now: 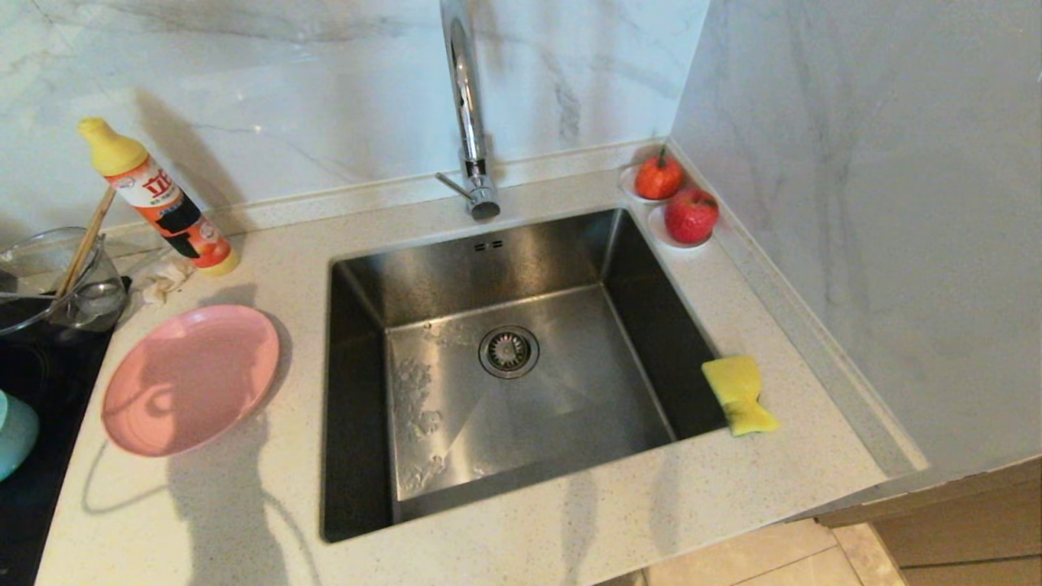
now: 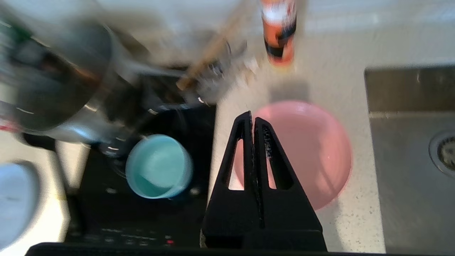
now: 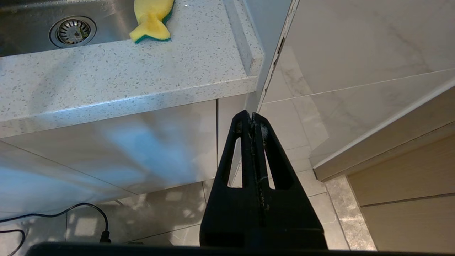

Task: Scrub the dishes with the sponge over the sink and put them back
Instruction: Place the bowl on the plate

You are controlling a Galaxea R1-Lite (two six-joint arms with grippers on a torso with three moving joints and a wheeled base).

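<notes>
The pink plate (image 1: 190, 377) lies on the counter left of the steel sink (image 1: 521, 456). At the far left edge the teal bowl (image 1: 15, 434) sits on a black hob. The yellow sponge (image 1: 737, 392) rests on the sink's right rim. Neither arm shows in the head view. In the left wrist view my left gripper (image 2: 252, 119) hangs shut and empty above the counter, over the left edge of the pink plate (image 2: 312, 153), with the teal bowl (image 2: 159, 166) to one side. My right gripper (image 3: 251, 116) is parked shut below the counter edge, and the sponge (image 3: 152, 17) shows above it.
A tall chrome tap (image 1: 470, 106) rises behind the sink. A yellow-capped cleaner bottle (image 1: 159, 199) and a clear glass bowl (image 1: 57, 277) with chopsticks stand at the back left. Two red fruits (image 1: 690, 214) sit in the back right corner. A marble wall bounds the right side.
</notes>
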